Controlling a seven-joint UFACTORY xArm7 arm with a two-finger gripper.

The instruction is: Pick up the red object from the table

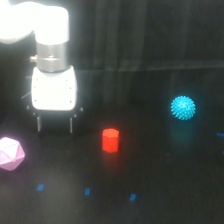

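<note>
The red object [110, 139] is a small red-orange prism standing upright on the black table [165, 185], near the middle of the exterior view. My gripper [54, 128] hangs from the white arm at the upper left, to the left of the red object and a little farther back. Its two thin dark fingers [38, 123] point down and stand apart, with nothing between them. The gripper is not touching the red object.
A pink faceted polyhedron [10, 153] lies at the view's left edge, below the gripper. A cyan spiky ball [183, 107] sits at the right. Small blue marks [87, 191] dot the table's front. A dark curtain forms the backdrop.
</note>
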